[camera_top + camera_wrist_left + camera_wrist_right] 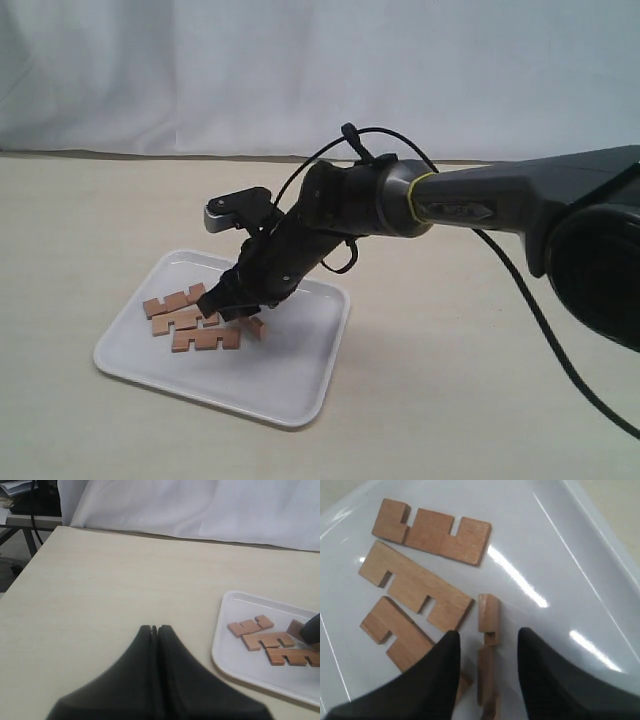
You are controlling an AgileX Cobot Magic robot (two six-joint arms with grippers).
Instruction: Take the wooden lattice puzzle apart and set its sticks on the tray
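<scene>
R gripper (487, 639): mine, part open & low over the tray. Fingers (445, 670) sat either side of 1 stick w/ a gap to the wood each side. Nothing gripped.
4th stick (488, 611): stood on its narrow edge betw. my fingers, on the tray floor, just beside the flat ones.
Flat sticks (415, 585): 3, lying flat side by side on the tray, notches showing, none stacked.
Tray (290, 375): white, on the table (450, 400), on the left of the ext. view. All 4 sticks were in its left and middle parts.
R arm: reached across from the right, angled down to the tray.
L gripper (155, 630): fully closed, empty, above bare table. Well away from the tray.
</scene>
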